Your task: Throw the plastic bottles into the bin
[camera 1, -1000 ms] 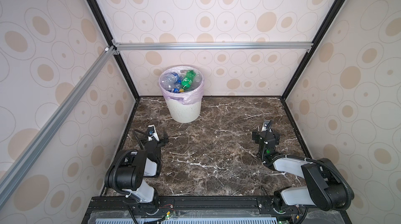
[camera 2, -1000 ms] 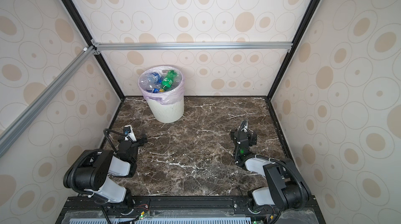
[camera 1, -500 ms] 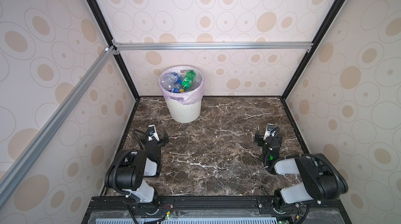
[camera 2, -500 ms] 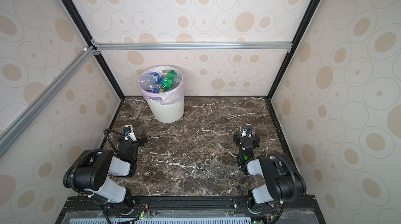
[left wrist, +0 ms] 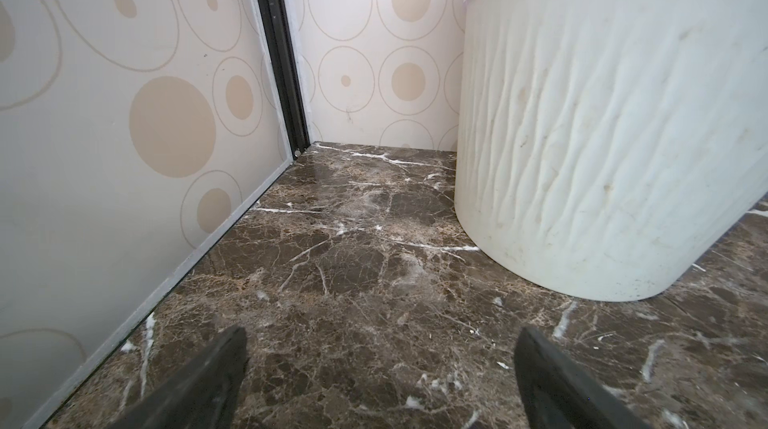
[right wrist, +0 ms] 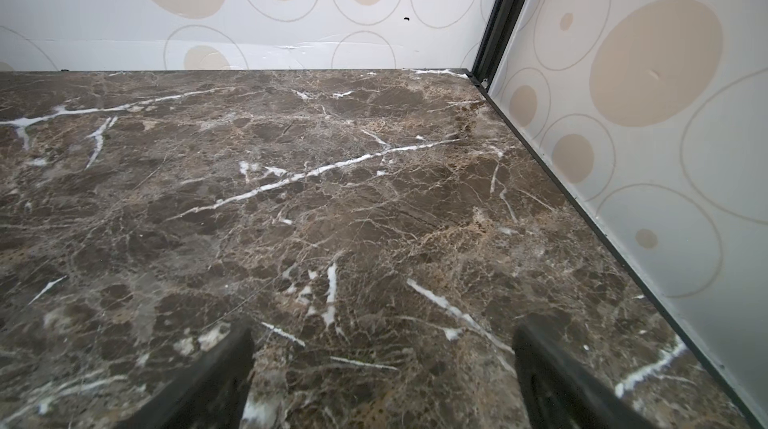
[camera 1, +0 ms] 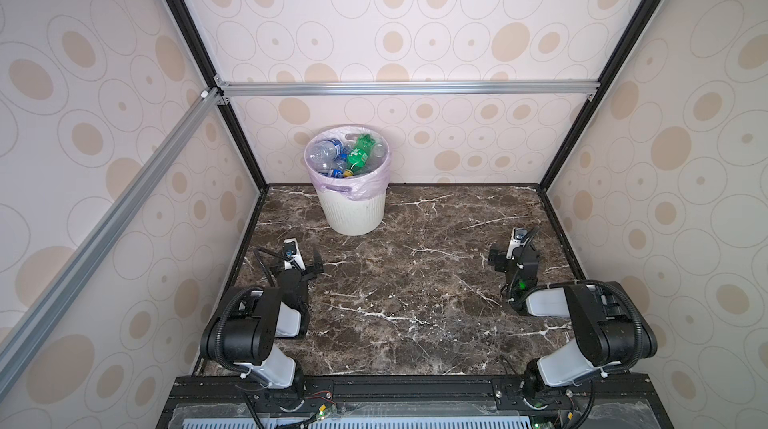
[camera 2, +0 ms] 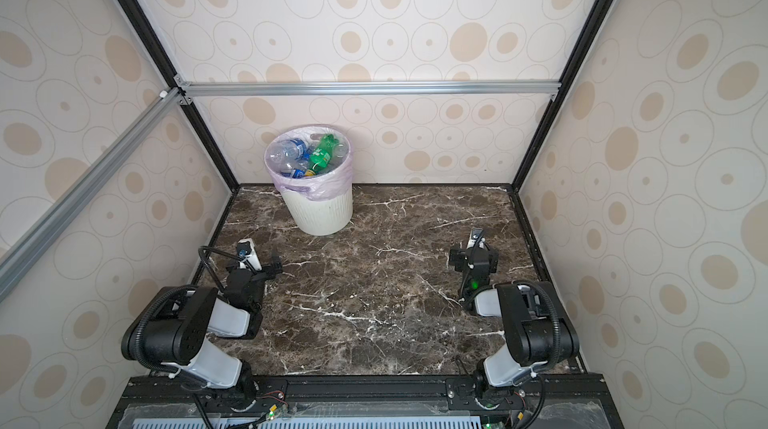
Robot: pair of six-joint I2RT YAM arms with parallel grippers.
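The bin, white, ribbed and lined with a pale pink bag, stands at the back left of the marble table. Inside it lie several plastic bottles, mostly clear with blue labels, and a green one on top. My left gripper rests low at the front left, open and empty, with the bin's wall just ahead of it. At the front right, my right gripper is also open and holds nothing.
Patterned walls close the table on three sides, with black corner posts and an aluminium rail across the back. The right gripper faces bare marble near the right wall.
The right arm's elbow has shifted a little left and toward the back, and its gripper has dropped and turned slightly. The left arm, the bin and the bottles have not moved.
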